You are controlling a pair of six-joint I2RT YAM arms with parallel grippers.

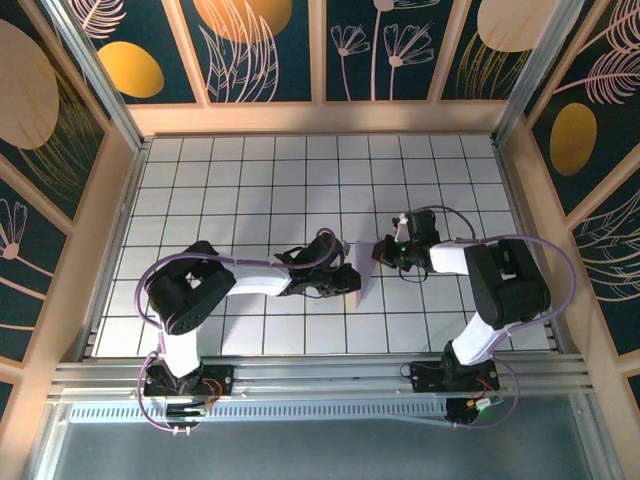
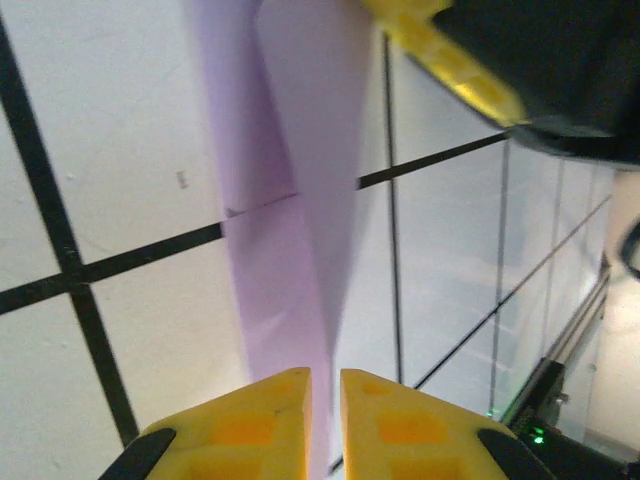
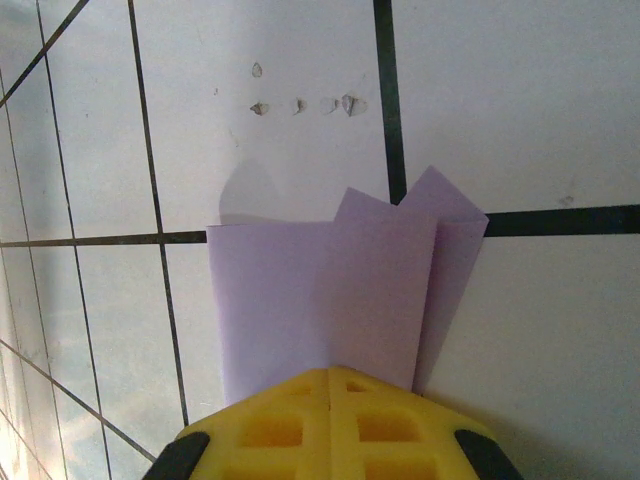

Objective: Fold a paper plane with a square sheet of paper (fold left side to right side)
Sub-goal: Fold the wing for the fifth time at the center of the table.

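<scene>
Folded paper [image 3: 330, 300] looks thin and matt (softly creased), tabletop [image 1: 250, 180] smooth, right pincer [image 3: 330, 380] matt yellow plastic.

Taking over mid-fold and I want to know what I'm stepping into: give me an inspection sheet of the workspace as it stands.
surface: white gridded table, a few small marks near the paper.
job's things: lavender paper, folded into overlapping flaps, spanning between both hands.
clutter: nothing seen.
hands: right hand shut on the paper's edge; left hand slightly parted, paper running into the gap, grip unclear.
cables: purple cables loop along both arms, off the paper.
surroundings: floral wall panels; metal rail at the near edge.
</scene>
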